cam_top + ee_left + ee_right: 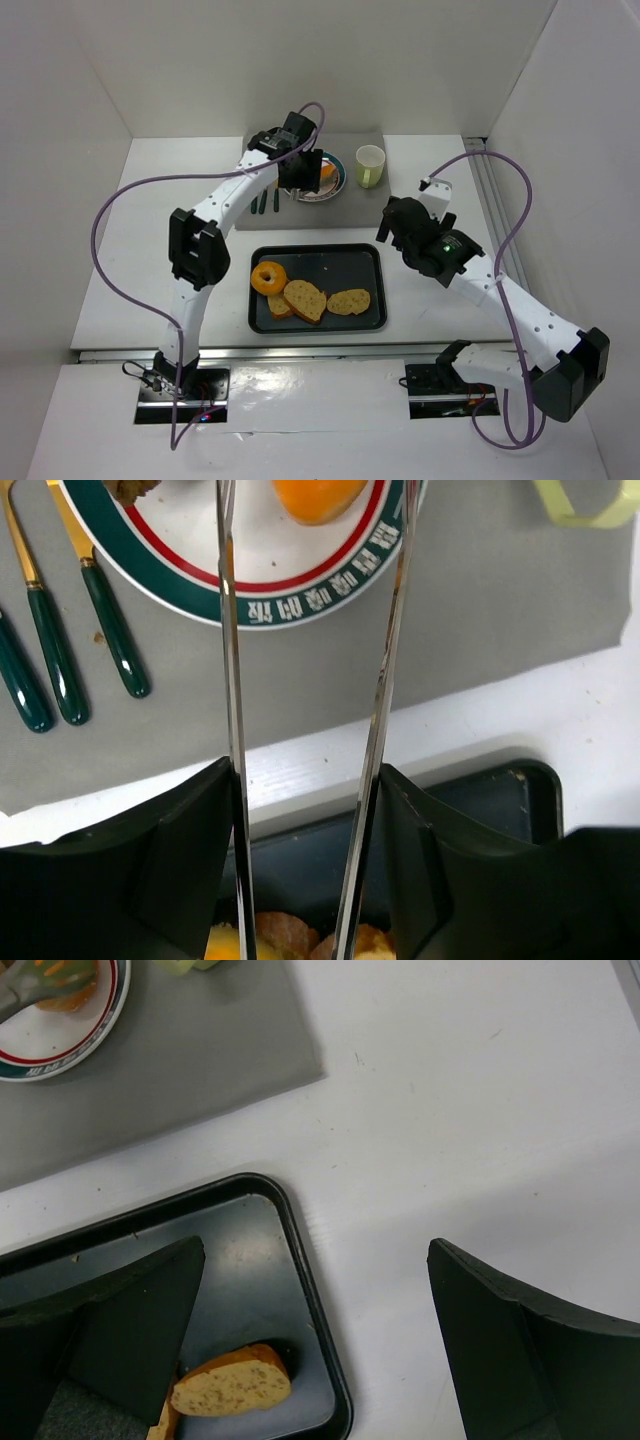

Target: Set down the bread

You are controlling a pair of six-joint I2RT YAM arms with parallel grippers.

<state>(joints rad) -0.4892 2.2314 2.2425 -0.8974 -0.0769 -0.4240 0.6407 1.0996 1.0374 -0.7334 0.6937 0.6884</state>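
My left gripper (300,175) is part open around metal tongs (232,680) and hangs over the green-rimmed plate (290,605) at the back. The tong blades stand either side of the glossy orange bun (318,498) on the plate, with gaps; their tips are out of frame. A dark brown lump (130,488) lies at the plate's left. The golden ring doughnut (268,277) lies in the dark tray (330,262) with three bread slices (305,299). My right gripper (400,225) is open and empty above the tray's far right corner (290,1220).
The plate sits on a grey mat (360,205) with a pale green cup (370,165) to its right and green-handled cutlery (110,620) to its left. White walls enclose the table on three sides.
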